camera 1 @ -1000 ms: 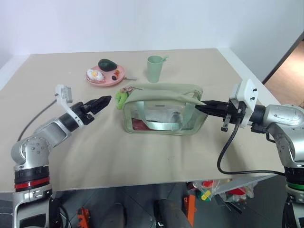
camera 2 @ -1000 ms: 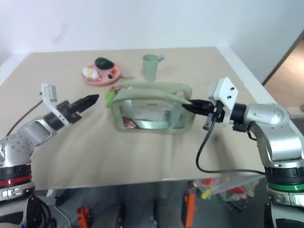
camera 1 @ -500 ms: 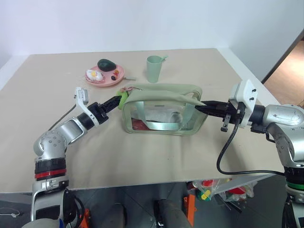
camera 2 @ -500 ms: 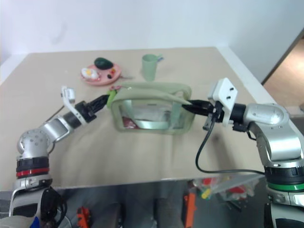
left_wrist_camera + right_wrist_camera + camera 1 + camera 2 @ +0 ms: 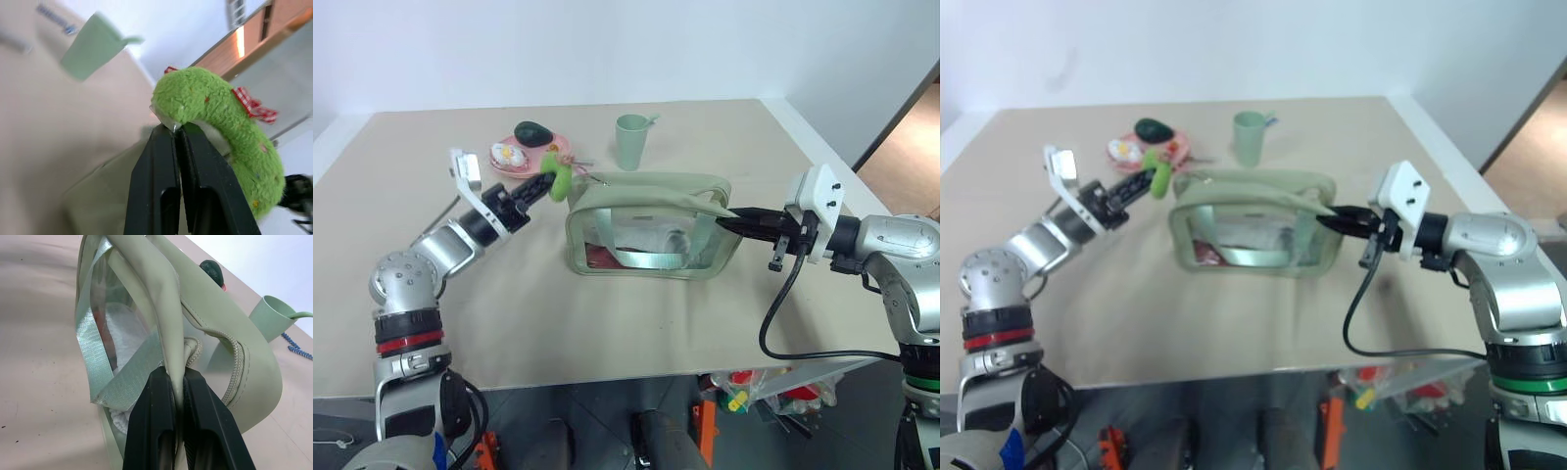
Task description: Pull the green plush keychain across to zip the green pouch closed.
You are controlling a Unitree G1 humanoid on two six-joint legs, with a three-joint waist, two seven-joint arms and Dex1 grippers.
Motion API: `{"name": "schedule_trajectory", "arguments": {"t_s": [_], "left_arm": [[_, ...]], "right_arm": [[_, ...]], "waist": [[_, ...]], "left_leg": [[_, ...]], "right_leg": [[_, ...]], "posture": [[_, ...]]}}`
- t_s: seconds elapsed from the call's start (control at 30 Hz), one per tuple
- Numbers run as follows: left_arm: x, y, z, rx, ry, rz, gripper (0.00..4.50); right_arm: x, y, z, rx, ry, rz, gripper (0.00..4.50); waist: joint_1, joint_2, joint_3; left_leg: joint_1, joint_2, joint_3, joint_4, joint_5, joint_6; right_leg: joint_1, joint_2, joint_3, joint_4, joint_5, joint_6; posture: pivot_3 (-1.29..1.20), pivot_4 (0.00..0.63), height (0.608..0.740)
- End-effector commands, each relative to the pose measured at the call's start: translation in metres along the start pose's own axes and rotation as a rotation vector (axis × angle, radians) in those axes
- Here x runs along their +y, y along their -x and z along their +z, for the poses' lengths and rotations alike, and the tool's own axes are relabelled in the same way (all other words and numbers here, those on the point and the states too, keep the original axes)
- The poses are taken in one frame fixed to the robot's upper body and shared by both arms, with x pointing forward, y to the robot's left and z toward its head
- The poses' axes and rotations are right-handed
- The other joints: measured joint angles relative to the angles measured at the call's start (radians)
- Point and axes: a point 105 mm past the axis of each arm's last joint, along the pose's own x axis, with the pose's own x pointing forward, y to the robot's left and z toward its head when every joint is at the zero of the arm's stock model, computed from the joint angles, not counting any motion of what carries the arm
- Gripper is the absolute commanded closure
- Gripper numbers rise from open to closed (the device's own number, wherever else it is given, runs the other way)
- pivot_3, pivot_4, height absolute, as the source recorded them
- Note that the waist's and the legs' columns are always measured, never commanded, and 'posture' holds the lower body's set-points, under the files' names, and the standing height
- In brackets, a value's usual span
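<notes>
Lime-green plush, the green plush keychain (image 5: 558,180) is clamped in the closed jaws of the left gripper (image 5: 545,184) just beside the left end of the green pouch (image 5: 651,227), whose right-end fabric is pinched by the right gripper (image 5: 722,219) on the tabletop (image 5: 607,323).

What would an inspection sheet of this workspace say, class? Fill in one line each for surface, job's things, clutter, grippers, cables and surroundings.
Surface: beige table, bare at the front.
Job's things: green pouch upright mid-table, top zipper open; green plush keychain lifted at its left end.
Clutter: pink plate with avocado and egg-like toy; pale green cup behind the pouch.
Grippers: left gripper shut on the keychain; right gripper shut on the pouch's right end.
Cables: black cable loops from the right wrist.
Surroundings: white wall; colourful items under the table edge.
</notes>
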Motion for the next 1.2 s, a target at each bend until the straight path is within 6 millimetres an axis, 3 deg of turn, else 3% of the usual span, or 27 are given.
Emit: {"name": "schedule_trajectory", "arguments": {"t_s": [0.03,0.1,0.27,0.5,0.57,0.73,0.93,1.13,1.2], "left_arm": [[-0.065,-0.015,0.026,0.023,-0.158,-0.208,4.49],[-0.084,-0.026,0.020,0.067,-0.197,-0.267,4.49],[-0.099,-0.059,-0.011,0.160,-0.260,-0.309,4.49],[-0.065,-0.075,-0.038,0.279,-0.409,-0.168,4.49],[-0.056,-0.072,-0.039,0.306,-0.478,-0.152,3.80],[-0.058,-0.056,-0.042,0.426,-0.630,-0.216,2.21],[-0.047,-0.027,-0.024,0.514,-0.824,-0.169,0.10],[-0.034,-0.002,-0.013,0.478,-0.933,-0.099,0.03],[-0.029,0.004,-0.019,0.458,-0.929,-0.085,0.03]], "right_arm": [[-0.004,0.003,0.011,-0.017,0.054,-0.008,4.50],[-0.004,0.002,0.011,-0.017,0.054,-0.009,4.50],[-0.004,-0.001,0.011,-0.023,0.060,-0.010,4.50],[-0.005,-0.002,0.013,-0.025,0.072,-0.012,4.50],[-0.005,-0.002,0.013,-0.026,0.073,-0.013,4.50],[-0.005,-0.004,0.013,-0.026,0.073,-0.013,4.50],[-0.008,-0.005,0.013,-0.027,0.074,-0.013,4.50],[-0.010,-0.007,0.013,-0.030,0.077,-0.010,4.50],[-0.010,-0.008,0.013,-0.032,0.076,-0.009,4.50]], "waist": [[0.000,-0.002,0.001],[0.000,-0.002,0.001],[0.000,-0.002,0.001],[-0.002,-0.002,0.001],[-0.002,-0.002,0.001],[-0.002,-0.002,0.001],[-0.004,-0.002,0.001],[-0.002,-0.002,0.001],[-0.003,-0.002,0.001]], "left_leg": [[0.000,0.000,0.000,0.000,0.000,0.000],[0.000,0.000,0.001,0.000,0.000,0.000],[0.001,-0.002,0.003,0.000,0.000,0.000],[0.001,-0.002,0.004,0.000,0.001,-0.002],[0.001,-0.002,0.004,-0.001,0.001,-0.002],[0.000,-0.002,0.005,-0.001,0.001,-0.002],[0.000,-0.002,0.005,-0.001,0.001,-0.002],[-0.001,-0.002,0.006,-0.002,0.001,-0.002],[-0.001,-0.002,0.006,-0.001,0.001,-0.002]], "right_leg": [[0.000,0.000,0.000,0.000,0.000,0.001],[0.000,0.000,0.002,0.000,0.001,0.001],[0.000,-0.002,0.005,0.000,0.001,0.003],[-0.001,0.000,0.008,-0.001,0.001,0.004],[-0.001,0.000,0.008,-0.001,0.001,0.004],[-0.002,0.000,0.008,-0.001,0.001,0.004],[-0.003,0.000,0.009,-0.001,0.001,0.004],[-0.004,0.000,0.009,-0.001,0.001,0.004],[-0.004,0.000,0.009,-0.001,0.001,0.004]], "posture": [[0.00,0.150,0.740],[0.00,0.150,0.740],[0.00,0.150,0.740],[0.00,0.150,0.740],[0.00,0.150,0.740],[0.00,0.150,0.740],[0.00,0.150,0.740],[0.00,0.150,0.740],[0.00,0.150,0.740]]}}
